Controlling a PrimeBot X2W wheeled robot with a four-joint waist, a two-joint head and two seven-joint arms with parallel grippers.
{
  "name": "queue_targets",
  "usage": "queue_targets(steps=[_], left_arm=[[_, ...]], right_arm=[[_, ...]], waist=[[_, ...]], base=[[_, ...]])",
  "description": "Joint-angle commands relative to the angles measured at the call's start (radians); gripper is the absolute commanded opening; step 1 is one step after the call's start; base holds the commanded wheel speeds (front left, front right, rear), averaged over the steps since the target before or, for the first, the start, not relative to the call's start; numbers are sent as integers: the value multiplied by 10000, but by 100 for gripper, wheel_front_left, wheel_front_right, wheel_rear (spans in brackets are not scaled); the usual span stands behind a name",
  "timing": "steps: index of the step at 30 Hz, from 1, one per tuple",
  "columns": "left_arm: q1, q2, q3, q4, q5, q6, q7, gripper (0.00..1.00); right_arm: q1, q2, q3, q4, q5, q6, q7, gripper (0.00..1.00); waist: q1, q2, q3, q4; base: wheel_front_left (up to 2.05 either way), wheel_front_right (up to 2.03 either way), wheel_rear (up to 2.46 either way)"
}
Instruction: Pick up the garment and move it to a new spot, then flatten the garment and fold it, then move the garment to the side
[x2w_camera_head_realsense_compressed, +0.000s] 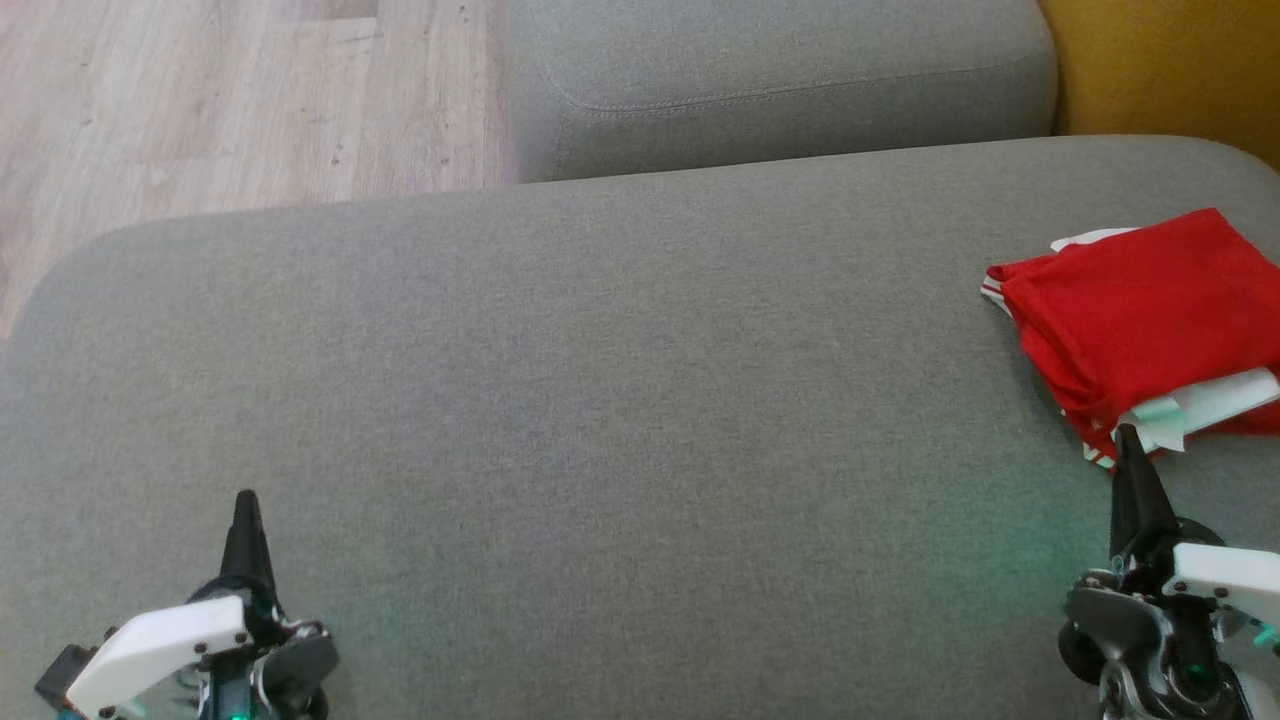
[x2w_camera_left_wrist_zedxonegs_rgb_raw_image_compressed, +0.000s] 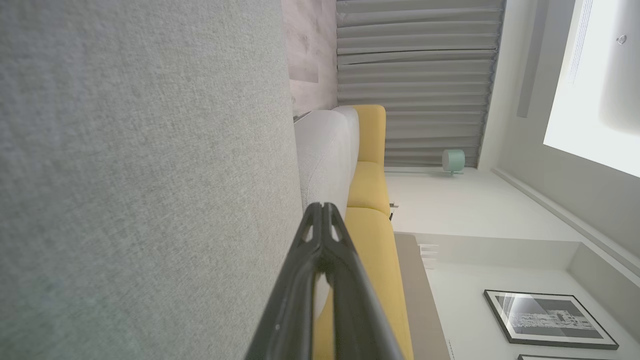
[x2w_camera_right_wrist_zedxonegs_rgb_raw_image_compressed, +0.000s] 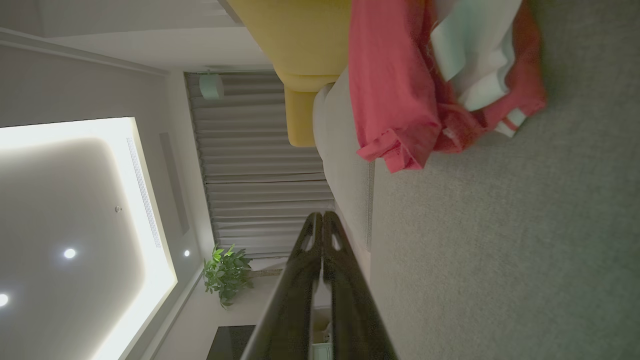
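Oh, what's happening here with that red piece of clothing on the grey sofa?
A two-armed robot is tidying a red garment, which lies folded near the right edge of the grey cushion. Neither hand holds it: the left hand is closed and empty over bare cushion, and the right hand, also closed, points toward the garment but is apart from it. The folding looks done, with the garment set aside.
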Motion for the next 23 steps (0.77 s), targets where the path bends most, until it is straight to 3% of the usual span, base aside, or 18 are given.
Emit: queue_targets(steps=[1,23], left_arm=[[-505,67,375,-366,-28,-67,58,0],[-508,47,403,-365,-4,-67,80,0]], right_arm=[[-558,-97,195,-384,83,-7,57,0],[-560,-84,176,-383,68,-7,72,0]], waist=[[0,0,1,0],[0,0,0,0]], base=[[0,0,0],[0,0,0]])
